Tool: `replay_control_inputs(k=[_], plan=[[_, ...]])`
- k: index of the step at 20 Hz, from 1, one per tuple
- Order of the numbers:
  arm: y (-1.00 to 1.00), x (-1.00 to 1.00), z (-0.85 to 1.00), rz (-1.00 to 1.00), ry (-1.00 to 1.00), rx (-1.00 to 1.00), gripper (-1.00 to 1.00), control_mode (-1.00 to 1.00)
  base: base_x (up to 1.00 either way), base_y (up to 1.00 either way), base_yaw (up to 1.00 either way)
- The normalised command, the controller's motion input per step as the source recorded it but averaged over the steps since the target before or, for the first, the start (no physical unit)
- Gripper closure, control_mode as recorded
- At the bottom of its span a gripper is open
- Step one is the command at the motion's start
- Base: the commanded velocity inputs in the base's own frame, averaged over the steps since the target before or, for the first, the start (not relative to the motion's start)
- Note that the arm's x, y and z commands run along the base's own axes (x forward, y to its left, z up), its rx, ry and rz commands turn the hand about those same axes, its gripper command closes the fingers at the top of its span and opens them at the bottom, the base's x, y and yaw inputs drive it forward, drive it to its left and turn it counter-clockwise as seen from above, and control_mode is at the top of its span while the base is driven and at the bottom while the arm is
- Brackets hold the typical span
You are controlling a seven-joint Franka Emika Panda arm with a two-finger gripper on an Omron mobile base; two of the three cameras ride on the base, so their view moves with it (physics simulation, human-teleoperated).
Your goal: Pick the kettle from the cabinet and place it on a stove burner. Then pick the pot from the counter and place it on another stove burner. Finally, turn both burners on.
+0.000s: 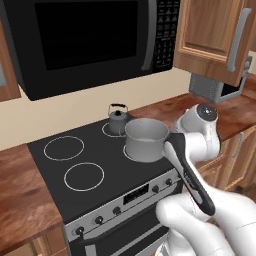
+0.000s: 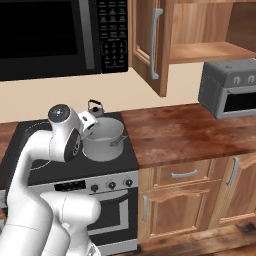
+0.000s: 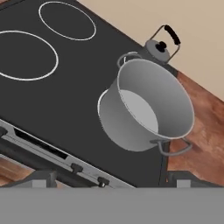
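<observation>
Kettle and pot are parked on the right-hand burners, knobs not yet turned.

On the left of the black glass cooktop (image 1: 90, 150), two ring burners (image 1: 63, 148) are left bare; no pan is carried there, so they are judged spare. Further right, the small grey kettle (image 1: 118, 119) is seen upright on the rear right burner, its lid on, so its contents cannot be told. Just in front of it the steel pot (image 1: 146, 139) is set on the front right ring, open-topped and empty down to its pale floor, seen in the hand view. The gripper (image 3: 109, 183) is held spread wide and clear of the pot, nothing pinched, above the front knobs (image 1: 98, 219), probably the next target. At far right, the wall cabinet (image 2: 200, 35) is left open with its shelf bare, and a toaster oven (image 2: 231, 91) is noted on the wooden counter (image 2: 185, 132).
</observation>
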Motion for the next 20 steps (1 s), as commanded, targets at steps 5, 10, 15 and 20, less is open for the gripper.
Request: replay_control_inputs(k=[5, 10, 15, 20], plan=[[-0.08, -0.29, 0.00, 0.00, 0.00, 0.03, -1.00, -1.00, 0.00, 0.00, 0.00], [-0.12, -0.29, 0.00, 0.00, 0.00, 0.04, -1.00, -1.00, 0.00, 0.00, 0.00], [-0.15, -0.33, 0.00, 0.00, 0.00, 0.05, -1.00, -1.00, 0.00, 0.00, 0.00], [-0.10, -0.28, 0.00, 0.00, 0.00, 0.03, -1.00, -1.00, 0.00, 0.00, 0.00]])
